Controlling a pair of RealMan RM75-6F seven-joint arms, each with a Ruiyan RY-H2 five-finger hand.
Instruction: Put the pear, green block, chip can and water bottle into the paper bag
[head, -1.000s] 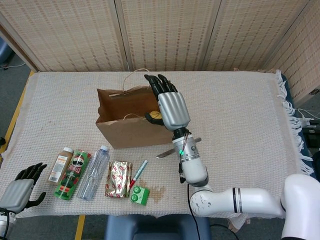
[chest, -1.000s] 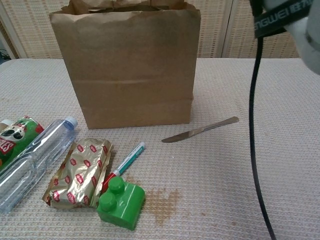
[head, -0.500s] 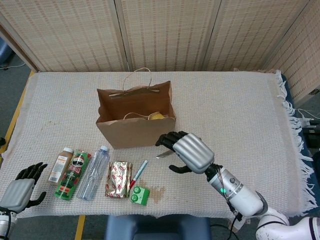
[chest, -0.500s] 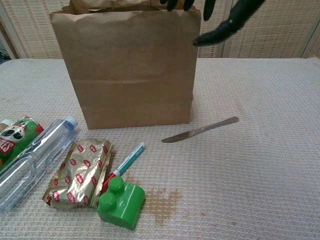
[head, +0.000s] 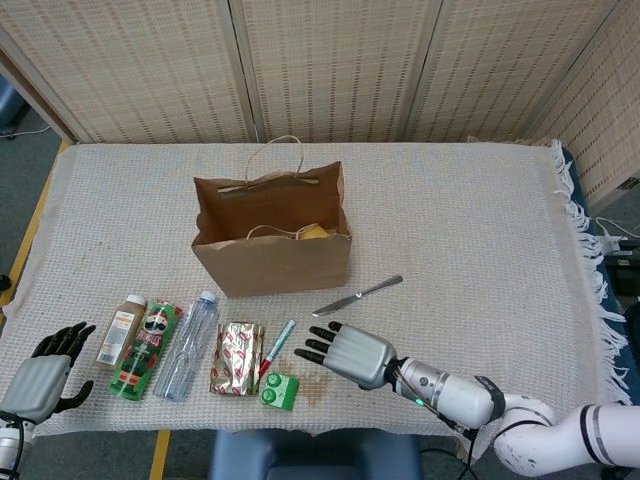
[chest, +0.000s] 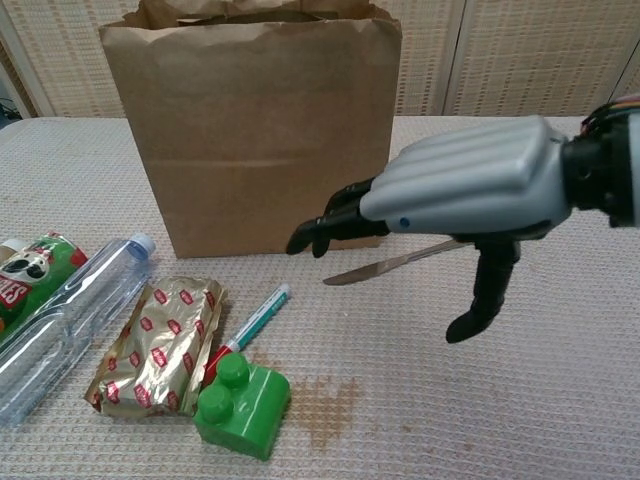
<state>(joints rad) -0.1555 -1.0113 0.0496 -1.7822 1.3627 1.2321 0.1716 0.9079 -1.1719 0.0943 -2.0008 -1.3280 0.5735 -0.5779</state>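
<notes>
The brown paper bag (head: 270, 255) (chest: 250, 140) stands open at mid-table, and a yellow pear (head: 312, 233) shows inside it. A green block (head: 277, 390) (chest: 240, 408) lies near the front edge. My right hand (head: 348, 353) (chest: 450, 195) hovers open, palm down, just right of the block, holding nothing. The green chip can (head: 145, 350) (chest: 22, 270) and the clear water bottle (head: 188, 345) (chest: 62, 320) lie side by side at front left. My left hand (head: 40, 378) hovers open at the front left corner, empty.
A foil snack packet (head: 237, 358) (chest: 160, 345) and a pen (head: 277, 347) (chest: 250, 318) lie between the bottle and the block. A butter knife (head: 357, 295) (chest: 400, 262) lies right of the bag. A brown drink bottle (head: 120, 330) lies left of the can. A stain (chest: 325, 405) marks the cloth.
My right hand has come away from above the bag, leaving the pear inside, and has dropped down and forward to hover low beside the green block. The left hand has not moved.
</notes>
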